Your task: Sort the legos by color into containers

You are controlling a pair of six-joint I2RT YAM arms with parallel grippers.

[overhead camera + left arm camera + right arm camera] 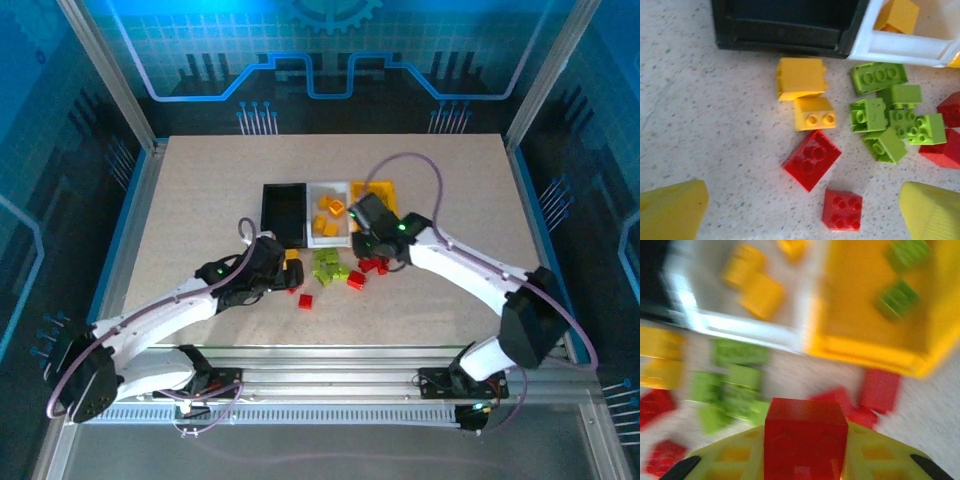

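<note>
Fingers (875, 455) grip red brick (805, 437), yellow bin (865, 354) ahead

The small red, yellow and lime-green studded bricks (810, 159) look like smooth, faintly glossy plastic. The beige worktop (715, 125) is matt and finely speckled, and the white rectangular bin (900, 49) has a shiny plastic rim.

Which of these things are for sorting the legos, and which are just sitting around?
For the job:
- red lego held in the right gripper
- loose red legos, yellow legos, green legos
- black bin, white bin, yellow bin
- open left gripper

Just there:
- purple cable
- metal rails
- blue backdrop
</note>
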